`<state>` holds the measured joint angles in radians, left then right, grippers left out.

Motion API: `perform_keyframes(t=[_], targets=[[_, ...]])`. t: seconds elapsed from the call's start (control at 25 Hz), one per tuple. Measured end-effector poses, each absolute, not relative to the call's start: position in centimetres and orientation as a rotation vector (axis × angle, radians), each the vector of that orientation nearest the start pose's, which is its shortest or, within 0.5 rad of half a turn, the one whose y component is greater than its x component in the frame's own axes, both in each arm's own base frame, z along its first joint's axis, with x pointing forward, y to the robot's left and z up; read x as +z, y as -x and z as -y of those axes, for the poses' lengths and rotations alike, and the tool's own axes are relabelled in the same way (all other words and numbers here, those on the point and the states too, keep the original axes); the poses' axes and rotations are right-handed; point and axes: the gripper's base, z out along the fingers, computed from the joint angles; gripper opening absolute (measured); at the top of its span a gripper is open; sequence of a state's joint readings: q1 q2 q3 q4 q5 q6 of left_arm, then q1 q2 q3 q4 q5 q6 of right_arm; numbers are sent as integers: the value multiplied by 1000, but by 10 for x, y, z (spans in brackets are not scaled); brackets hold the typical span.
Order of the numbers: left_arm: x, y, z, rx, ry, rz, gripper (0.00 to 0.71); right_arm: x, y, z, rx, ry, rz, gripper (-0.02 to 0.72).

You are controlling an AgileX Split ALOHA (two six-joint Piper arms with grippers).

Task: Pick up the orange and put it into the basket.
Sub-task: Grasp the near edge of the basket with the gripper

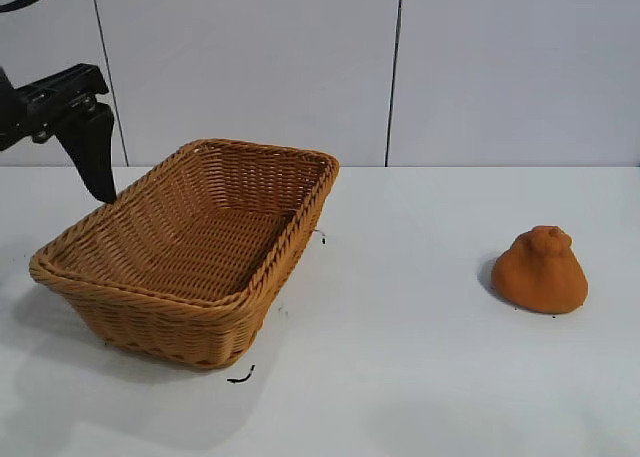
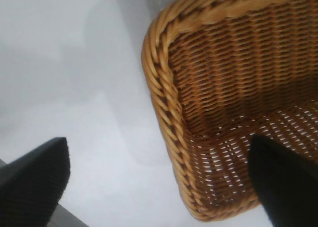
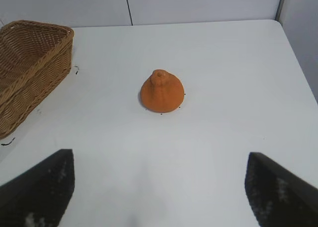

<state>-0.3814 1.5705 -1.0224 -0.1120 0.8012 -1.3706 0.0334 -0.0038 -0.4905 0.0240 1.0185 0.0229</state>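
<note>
- Right end effector (image 3: 159, 187): spread wide, above the bare white surface (image 3: 223, 88).
- Orange (image 3: 161, 91) sits ahead of it, untouched.
- Basket (image 3: 30, 63) farther off; left end effector (image 2: 159, 187) spread over its corner.
- Pale panelled wall (image 1: 260, 57) behind.

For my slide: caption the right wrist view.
Open right gripper faces the orange on the table; basket beside.

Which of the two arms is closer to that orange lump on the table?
Right. The right tool faces the orange across bare table, open. The left tool hangs open beside the basket, far across the table.
</note>
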Motion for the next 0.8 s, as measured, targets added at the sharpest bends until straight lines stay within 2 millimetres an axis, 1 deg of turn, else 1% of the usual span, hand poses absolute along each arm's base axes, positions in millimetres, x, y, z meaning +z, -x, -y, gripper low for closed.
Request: perform_keyframes(t=[0.08,0.24,0.36,0.48,0.64,0.8], targets=[[224,-280,120,-463,1528,-2555,697,278,3,-2,65,11,-2008,638],[215,-283,122,-444,1574,-2551,697,278,3,-2,65,11,-2008,638],[204,-280,122,-411,1604,-2562,697,278,3,-2,65,11,-2008,638],[193,-277,130,-381,1584,-2597,697,278,3,-2,65,11,-2008,638],[180,-278,144,-396,1562,-2608,697,278,3,-2,65,11,-2008,638],[166,-281,150,-363,1585,-2615,697,278,3,-2,65,11,-2008,638]])
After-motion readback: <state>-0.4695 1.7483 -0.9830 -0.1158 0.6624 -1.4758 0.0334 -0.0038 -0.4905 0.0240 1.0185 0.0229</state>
